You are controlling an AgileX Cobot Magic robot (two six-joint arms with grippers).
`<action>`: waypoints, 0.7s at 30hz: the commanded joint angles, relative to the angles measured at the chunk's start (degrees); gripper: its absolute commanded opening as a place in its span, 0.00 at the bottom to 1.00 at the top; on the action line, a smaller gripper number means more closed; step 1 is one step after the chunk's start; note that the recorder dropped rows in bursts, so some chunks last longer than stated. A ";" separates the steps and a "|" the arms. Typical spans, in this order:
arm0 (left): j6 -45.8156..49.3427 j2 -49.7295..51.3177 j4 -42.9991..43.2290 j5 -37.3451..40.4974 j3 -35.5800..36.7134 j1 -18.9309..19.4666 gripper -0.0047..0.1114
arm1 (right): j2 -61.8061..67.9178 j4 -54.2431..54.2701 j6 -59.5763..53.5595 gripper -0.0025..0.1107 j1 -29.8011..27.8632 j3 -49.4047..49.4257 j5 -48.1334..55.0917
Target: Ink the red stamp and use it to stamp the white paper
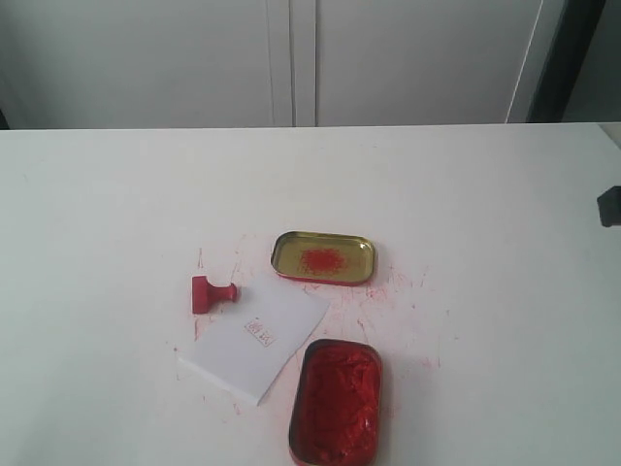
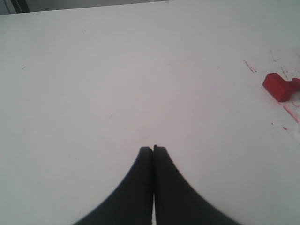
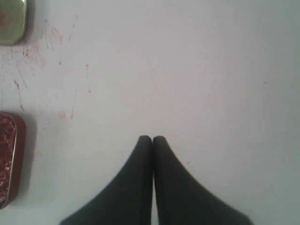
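The red stamp (image 1: pixel 212 293) lies on its side on the white table, just beyond the far left corner of the white paper (image 1: pixel 256 342). The paper carries a small red square print (image 1: pixel 260 333). In the left wrist view the stamp (image 2: pixel 280 86) shows far off to one side of my left gripper (image 2: pixel 153 148), which is shut on nothing over bare table. My right gripper (image 3: pixel 152 138) is also shut and empty, away from the ink tin (image 3: pixel 8 159). Neither gripper's fingers show in the exterior view; only a dark piece of the right arm (image 1: pixel 609 206) shows at its right edge.
An open oblong tin full of red ink (image 1: pixel 336 403) stands at the front, right of the paper. Its gold-lined lid (image 1: pixel 323 257) with a red smear lies behind it. Red ink streaks mark the table (image 1: pixel 408 311) around them.
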 commanded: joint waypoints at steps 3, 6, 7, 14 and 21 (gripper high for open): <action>-0.14 -0.25 0.02 -0.18 0.25 0.07 0.04 | -6.41 -1.28 -1.94 0.02 2.53 0.21 -1.21; -0.14 -0.25 0.02 -0.18 0.25 0.07 0.04 | -8.22 -3.59 -1.08 0.02 3.62 0.21 -1.21; -0.14 -0.25 0.02 -0.18 0.25 0.07 0.04 | -8.89 -3.59 -1.08 0.02 3.76 0.21 -1.21; -0.14 -0.25 0.02 -0.18 0.25 0.07 0.04 | -14.68 -3.59 -1.94 0.02 3.98 0.21 -1.73; -0.14 -0.25 0.02 -0.18 0.25 0.07 0.04 | -21.29 -3.59 -1.94 0.02 3.98 2.37 -3.52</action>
